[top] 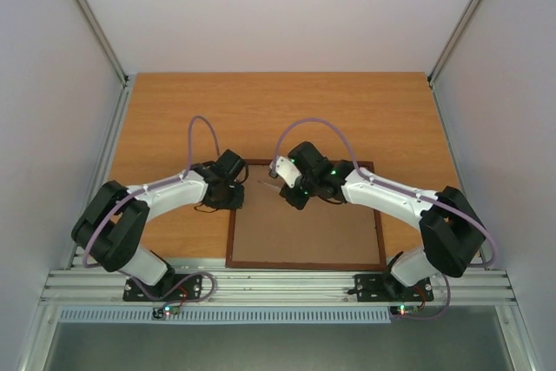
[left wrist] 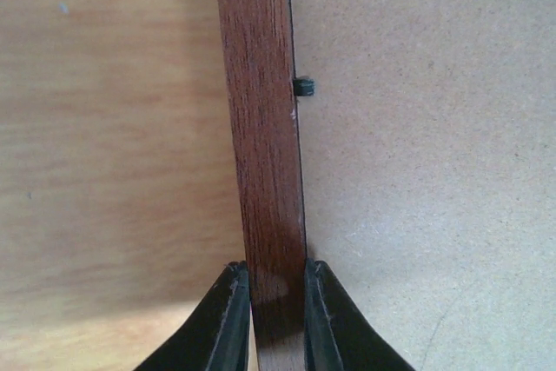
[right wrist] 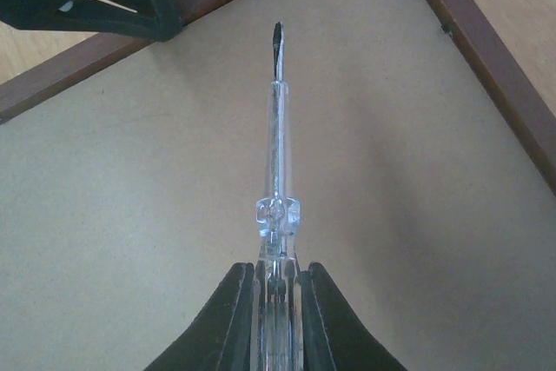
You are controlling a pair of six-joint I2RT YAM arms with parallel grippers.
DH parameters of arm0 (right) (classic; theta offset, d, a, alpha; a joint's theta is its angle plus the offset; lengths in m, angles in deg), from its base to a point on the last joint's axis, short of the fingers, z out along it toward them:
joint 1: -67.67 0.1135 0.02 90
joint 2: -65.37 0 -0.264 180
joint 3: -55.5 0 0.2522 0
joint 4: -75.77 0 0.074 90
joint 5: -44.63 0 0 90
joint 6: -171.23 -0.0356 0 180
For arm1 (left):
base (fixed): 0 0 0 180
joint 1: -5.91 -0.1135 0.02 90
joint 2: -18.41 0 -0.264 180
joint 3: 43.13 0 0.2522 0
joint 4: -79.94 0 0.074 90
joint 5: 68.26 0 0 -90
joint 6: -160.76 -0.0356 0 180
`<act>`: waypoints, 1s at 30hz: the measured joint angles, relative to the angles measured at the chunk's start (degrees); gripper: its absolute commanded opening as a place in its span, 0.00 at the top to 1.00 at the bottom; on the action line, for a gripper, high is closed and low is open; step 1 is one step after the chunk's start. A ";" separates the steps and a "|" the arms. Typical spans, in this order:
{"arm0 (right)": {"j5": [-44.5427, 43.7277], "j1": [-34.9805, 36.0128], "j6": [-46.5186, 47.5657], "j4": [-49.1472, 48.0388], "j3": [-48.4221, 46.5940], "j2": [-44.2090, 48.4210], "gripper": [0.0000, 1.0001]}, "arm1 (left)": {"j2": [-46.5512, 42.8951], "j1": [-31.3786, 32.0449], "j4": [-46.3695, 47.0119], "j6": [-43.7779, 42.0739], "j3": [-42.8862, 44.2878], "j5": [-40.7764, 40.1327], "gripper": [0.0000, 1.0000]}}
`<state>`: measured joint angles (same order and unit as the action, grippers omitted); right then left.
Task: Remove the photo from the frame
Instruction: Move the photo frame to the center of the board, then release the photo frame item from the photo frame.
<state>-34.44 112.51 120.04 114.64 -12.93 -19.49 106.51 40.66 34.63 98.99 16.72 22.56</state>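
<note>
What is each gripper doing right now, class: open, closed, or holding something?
Left gripper: closed on the frame, clamping its wooden side rail.
Right gripper: closed on a clear-handled screwdriver.

Grained wooden frame (left wrist: pixel 265 128), matt, perhaps hardboard back (left wrist: pixel 426 180)

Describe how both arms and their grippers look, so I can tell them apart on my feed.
The left arm and right arm look alike: white links, bulky black joints, a lilac cable looping over each. Green lights glow near the right wrist. The left gripper and right gripper have black tapered fingers.
</note>
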 measured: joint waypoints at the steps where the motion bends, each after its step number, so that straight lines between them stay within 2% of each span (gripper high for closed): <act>1: 0.02 0.35 0.33 0.26 -0.50 -0.72 0.99 | -0.61 0.28 0.02 0.52 -0.57 0.04 0.85; 4: 0.13 1.14 1.29 0.85 -1.77 -3.10 0.99 | -2.67 0.83 0.02 2.14 -2.47 0.39 0.77; 11: 1.33 1.40 3.45 1.20 -4.22 -8.41 0.99 | -7.23 -0.59 1.31 3.63 -5.81 3.15 0.70; 17: 3.80 1.40 5.33 1.18 -7.54 -11.89 0.99 | -9.40 -7.17 5.16 5.03 -8.76 8.31 0.68; 30: 14.95 -1.27 7.04 5.33 -15.56 -20.81 0.99 | -7.06 -9.40 9.27 4.79 -8.74 12.44 0.74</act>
<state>-19.49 111.25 127.08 119.97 -28.50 -40.29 99.45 31.26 43.90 103.77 7.98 35.00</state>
